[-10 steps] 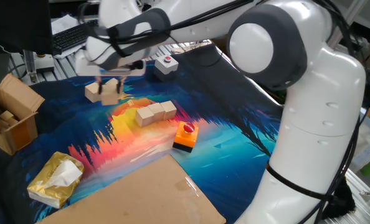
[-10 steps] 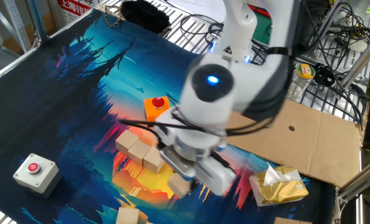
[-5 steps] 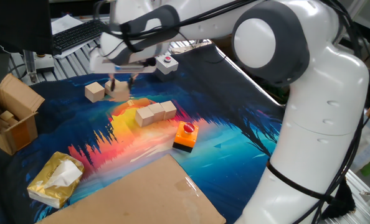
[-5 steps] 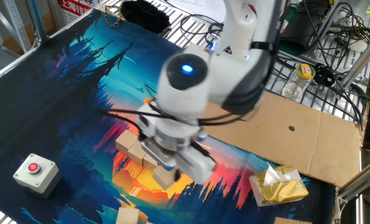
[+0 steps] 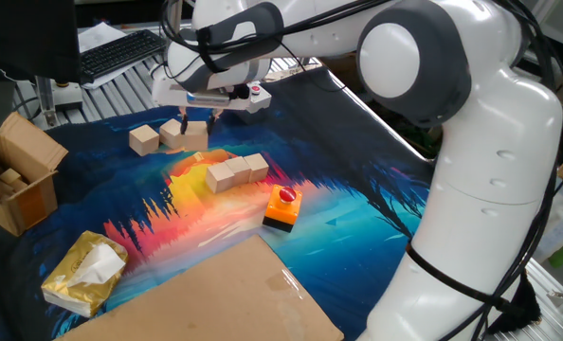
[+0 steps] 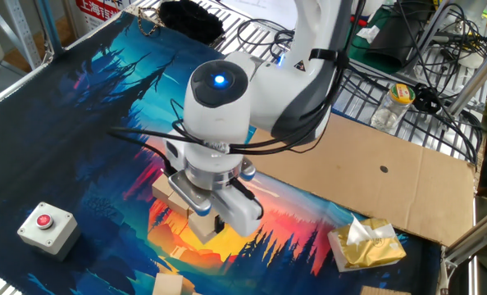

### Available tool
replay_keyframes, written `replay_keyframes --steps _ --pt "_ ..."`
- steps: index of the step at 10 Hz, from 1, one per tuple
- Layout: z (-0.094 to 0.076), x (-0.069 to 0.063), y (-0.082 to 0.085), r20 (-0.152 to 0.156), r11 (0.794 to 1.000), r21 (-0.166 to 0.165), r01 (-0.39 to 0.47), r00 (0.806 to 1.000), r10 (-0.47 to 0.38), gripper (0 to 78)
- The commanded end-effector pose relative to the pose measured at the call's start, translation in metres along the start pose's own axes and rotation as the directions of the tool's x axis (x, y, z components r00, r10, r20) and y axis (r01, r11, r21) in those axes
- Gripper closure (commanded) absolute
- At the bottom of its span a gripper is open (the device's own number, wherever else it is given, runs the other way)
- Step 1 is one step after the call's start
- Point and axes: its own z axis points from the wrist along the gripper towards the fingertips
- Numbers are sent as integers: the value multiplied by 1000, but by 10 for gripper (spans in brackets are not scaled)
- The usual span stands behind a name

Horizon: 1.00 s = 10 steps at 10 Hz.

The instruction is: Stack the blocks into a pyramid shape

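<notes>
My gripper is shut on one pale wooden block and holds it low over the colourful mat. Two more blocks lie just left of it, the nearer one almost touching the held block. A row of three blocks sits to the front right of the gripper. In the other fixed view the gripper hangs below the arm with the held block next to the row. A single block shows at the bottom edge. The arm hides part of the row there.
An orange-and-black button block stands right of the row. A grey box with a red button sits behind the gripper. A brown cardboard box is at the left, a yellow tissue pack and a cardboard sheet in front.
The gripper has moved right with a block in it, away from the leftmost block and toward the row of three.
</notes>
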Motion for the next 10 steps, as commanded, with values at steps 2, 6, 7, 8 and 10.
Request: replay_keyframes --steps 2,6,7,8,10 --pt "-1 -1 0 23 1000 23 -14 1000 14 764" --pt "-11 3 -38 8 998 8 64 998 -64 764" --pt "-10 1 -51 3 996 8 88 996 -88 764" --pt "-8 -2 -64 -2 993 2 117 993 -117 764" --pt "-3 -7 -79 -3 989 -14 148 989 -148 764"
